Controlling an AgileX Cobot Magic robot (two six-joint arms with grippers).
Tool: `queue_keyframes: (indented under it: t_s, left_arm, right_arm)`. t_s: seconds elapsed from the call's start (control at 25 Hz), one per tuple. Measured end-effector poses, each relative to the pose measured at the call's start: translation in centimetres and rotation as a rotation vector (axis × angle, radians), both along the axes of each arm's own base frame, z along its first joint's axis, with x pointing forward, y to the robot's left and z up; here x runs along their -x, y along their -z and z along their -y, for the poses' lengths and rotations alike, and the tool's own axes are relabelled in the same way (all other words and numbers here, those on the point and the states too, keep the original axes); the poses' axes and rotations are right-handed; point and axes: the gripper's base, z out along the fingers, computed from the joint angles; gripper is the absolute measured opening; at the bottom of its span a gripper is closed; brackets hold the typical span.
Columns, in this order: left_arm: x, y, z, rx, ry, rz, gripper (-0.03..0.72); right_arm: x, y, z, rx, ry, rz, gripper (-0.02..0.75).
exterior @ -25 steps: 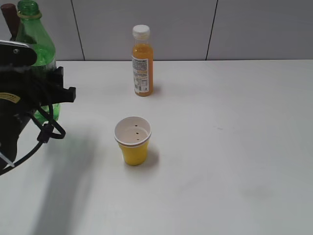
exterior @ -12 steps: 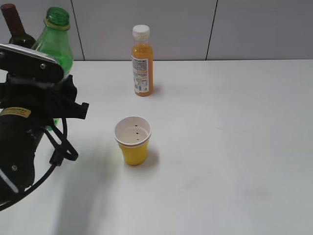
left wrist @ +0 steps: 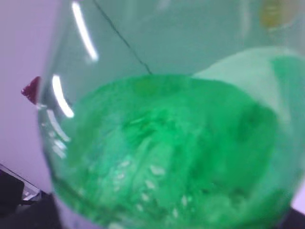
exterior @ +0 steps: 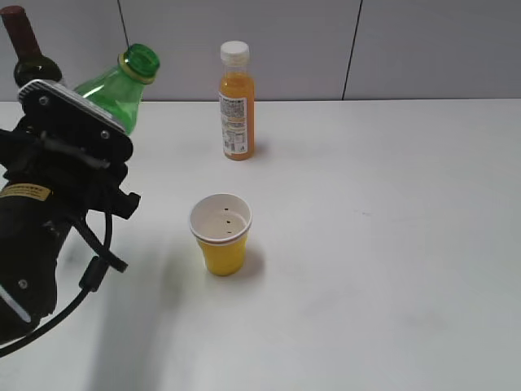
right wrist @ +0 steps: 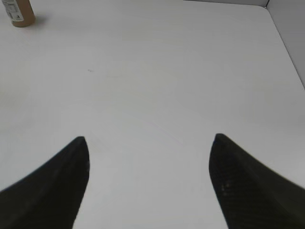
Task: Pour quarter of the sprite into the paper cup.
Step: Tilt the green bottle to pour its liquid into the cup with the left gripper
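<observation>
The sprite, a green plastic bottle with an open mouth, is lifted and tilted to the right, its neck pointing up and to the right. My left gripper is shut on the sprite; its fingers are hidden behind the black arm in the exterior view. The bottle fills the left wrist view, with fizzy liquid inside. The paper cup, yellow outside and white inside, stands upright on the table right of and below the bottle mouth. My right gripper is open and empty over bare table.
A small orange juice bottle with a white cap stands behind the cup; its base shows in the right wrist view. A dark wine bottle stands at the far left. The white table reaches right.
The left arm has moved the sprite right and tilted it to the right. The wine bottle has come further into view behind it. The cup has not moved.
</observation>
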Motion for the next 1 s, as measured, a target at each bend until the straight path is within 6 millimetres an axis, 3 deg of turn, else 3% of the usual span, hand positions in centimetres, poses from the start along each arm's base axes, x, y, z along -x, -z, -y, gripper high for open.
queue_keyframes:
  t_s: [0.32,1.0]
  left_arm:
    - [0.0,0.1,0.0,-0.199,0.035,-0.039,0.473]
    - [-0.6,3.6,0.0,-0.488,0.072,-0.157,0.473]
  right_arm:
    - [0.0,0.0,0.0,0.000,0.000,0.000,0.592]
    - [0.0,0.0,0.0,0.000,0.000,0.000,0.592]
